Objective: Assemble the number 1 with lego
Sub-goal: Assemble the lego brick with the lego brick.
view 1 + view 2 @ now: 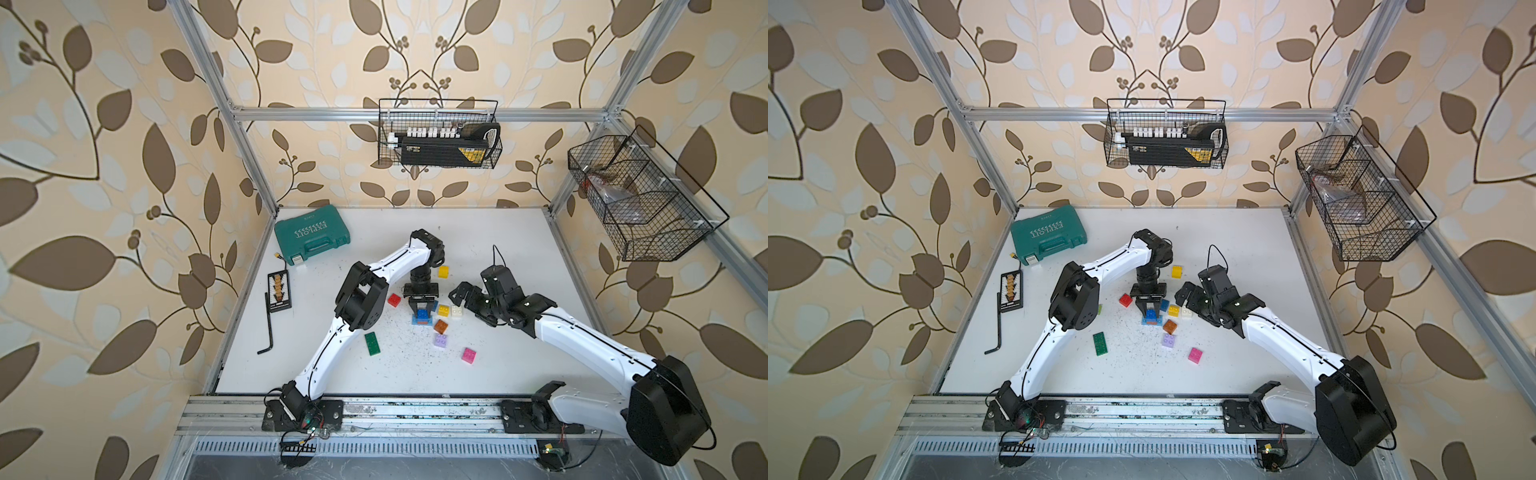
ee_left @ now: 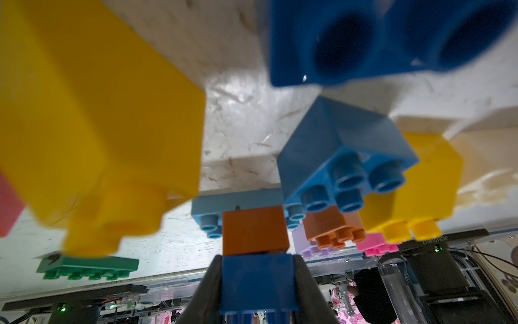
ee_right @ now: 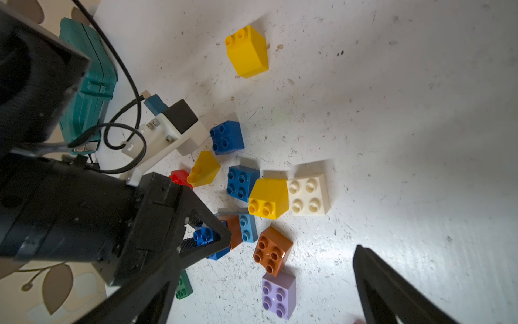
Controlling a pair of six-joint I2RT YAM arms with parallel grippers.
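Blue square plastic brick (image 2: 258,280), studs pointing up, is sitting clamped in the left gripper (image 1: 422,311) atop a brown square brick (image 2: 255,230), while the right gripper (image 1: 457,296) is hovering with jaws apart.

I see my left gripper (image 2: 257,259) clamped on a blue brick (image 2: 259,283) that touches a brown brick (image 2: 255,230) on a light-blue plate (image 2: 213,203).

High overhead pair, close wrists (lego (image 1: 441,326) shared)

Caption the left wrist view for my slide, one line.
Left gripper shut on a blue brick, against a brown brick on a pale blue plate, blurred yellow brick nearby.
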